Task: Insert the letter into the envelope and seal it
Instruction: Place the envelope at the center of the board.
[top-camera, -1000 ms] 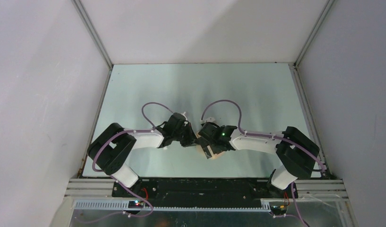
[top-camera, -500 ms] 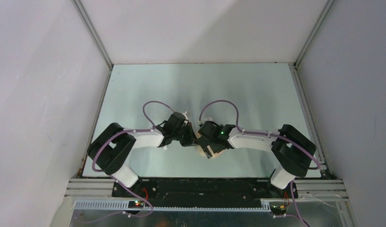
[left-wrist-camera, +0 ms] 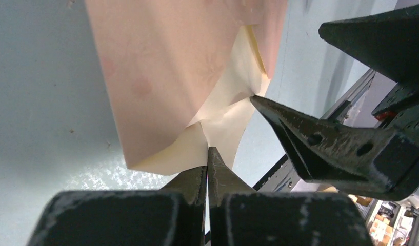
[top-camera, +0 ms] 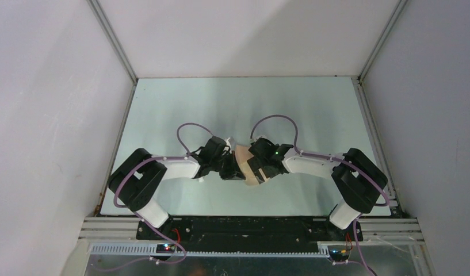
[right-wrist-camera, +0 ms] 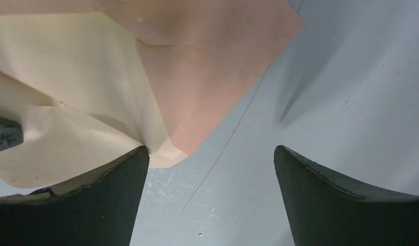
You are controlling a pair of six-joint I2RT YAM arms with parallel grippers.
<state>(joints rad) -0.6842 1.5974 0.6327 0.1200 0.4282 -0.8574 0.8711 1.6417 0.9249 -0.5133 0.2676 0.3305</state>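
Note:
The envelope [top-camera: 244, 165] lies mid-table between both grippers, peach-tan outside and cream inside [left-wrist-camera: 225, 120]. My left gripper [left-wrist-camera: 207, 151] is shut, pinching the cream paper's edge. My right gripper [right-wrist-camera: 210, 148] stands open. Its left finger [right-wrist-camera: 94, 197] touches the cream paper, and its right finger [right-wrist-camera: 351, 205] hangs over bare table. In the left wrist view that finger [left-wrist-camera: 320, 143] pokes its tip against the cream paper. A peach-tan face [right-wrist-camera: 207, 87] covers the cream one. I cannot tell the letter apart from the envelope's peach-tan faces.
The pale green table [top-camera: 313, 109] is walled in by white panels on three sides. A black rail and metal frame [top-camera: 249, 227] run along the near edge by the arm bases.
The right gripper has shifted away from the near edge and turned, so the envelope now shows between the two grippers. The left gripper has kept its pinch and place.

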